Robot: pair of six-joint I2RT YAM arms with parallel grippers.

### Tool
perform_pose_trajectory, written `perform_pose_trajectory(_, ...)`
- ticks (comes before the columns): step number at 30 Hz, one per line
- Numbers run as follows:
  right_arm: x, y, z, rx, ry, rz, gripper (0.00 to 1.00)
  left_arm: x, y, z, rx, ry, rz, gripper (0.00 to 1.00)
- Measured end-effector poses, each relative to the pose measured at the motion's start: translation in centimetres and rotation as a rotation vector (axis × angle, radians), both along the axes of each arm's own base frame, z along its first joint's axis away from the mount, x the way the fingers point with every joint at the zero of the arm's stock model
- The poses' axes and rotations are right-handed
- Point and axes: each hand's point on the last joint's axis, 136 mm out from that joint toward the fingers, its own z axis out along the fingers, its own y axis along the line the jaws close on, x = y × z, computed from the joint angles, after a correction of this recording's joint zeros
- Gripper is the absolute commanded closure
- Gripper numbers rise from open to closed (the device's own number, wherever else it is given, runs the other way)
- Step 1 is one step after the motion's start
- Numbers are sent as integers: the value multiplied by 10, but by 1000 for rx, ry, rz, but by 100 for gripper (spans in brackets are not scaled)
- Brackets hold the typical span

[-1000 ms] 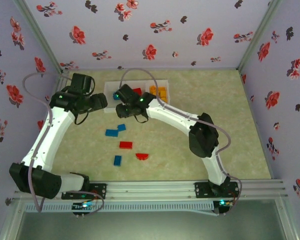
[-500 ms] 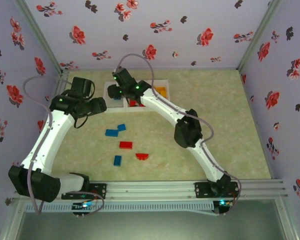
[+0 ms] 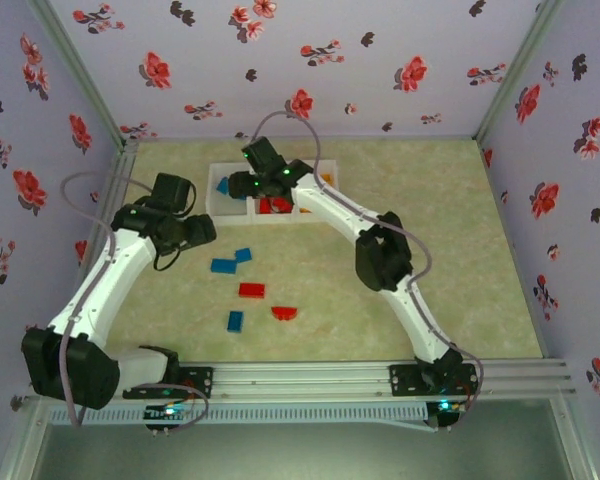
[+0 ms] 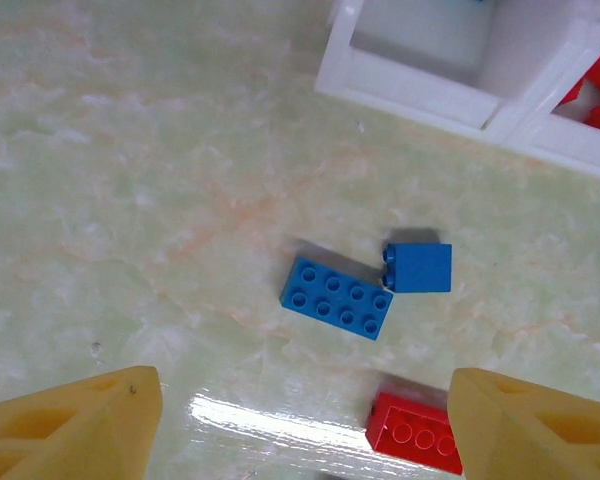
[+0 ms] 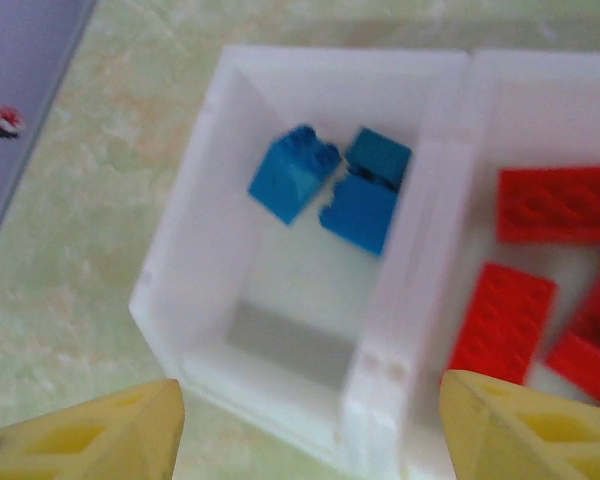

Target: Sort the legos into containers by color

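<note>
Three joined white bins (image 3: pixel 218 178) stand at the back. The left bin (image 5: pixel 220 250) holds blue bricks (image 5: pixel 295 172), the middle bin red bricks (image 5: pixel 500 320), the right bin orange ones (image 3: pixel 325 180). My right gripper (image 3: pixel 244 184) hovers open over the left bin's near wall, its midpoint (image 5: pixel 310 430) with nothing between the fingers. My left gripper (image 3: pixel 204 228) is open above the table (image 4: pixel 305 420). Ahead of it lie a flat blue brick (image 4: pixel 337 297), a small blue brick (image 4: pixel 418 267) and a red brick (image 4: pixel 415 435).
Nearer the arms lie another blue brick (image 3: pixel 235 321) and a red half-round brick (image 3: pixel 284 313). The right arm's links stretch diagonally across the table's middle. Flowered walls close in the left, back and right sides.
The right arm has reached further back, carrying its gripper from the bins' near side to above the left bin. The left gripper has shifted slightly nearer, toward the loose blue bricks.
</note>
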Motion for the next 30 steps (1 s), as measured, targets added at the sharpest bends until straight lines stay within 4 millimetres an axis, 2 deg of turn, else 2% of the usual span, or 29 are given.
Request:
perform_pose_trajectory(3,-19,-21,17,-2,-6,-5,30,-1,-3,-13,-7,22,3,23)
perform_pose_trajectory(8,-43,-49,57,38,-60,-16,29,1,-14,-41,-7,73,-7,21)
perform_pose_trajectory(12,-58,-67,70,51,-83,-26,27,2,-23,-60,2,124,-31,18)
perform_pose_trajectory(15,-67,-80,64,35,-78,-36,26,3,-31,-72,7,157,-52,18)
perform_pose_trajectory(20,-73,-97,32,-20,-25,-51,25,2,-38,-95,27,227,-83,16)
perform_pose_trajectory(23,-76,-103,19,-40,0,-60,22,0,-38,-109,45,269,-104,15)
perform_pose_trajectory(30,-77,-105,16,-46,4,-66,18,-3,-45,-132,86,358,-183,15)
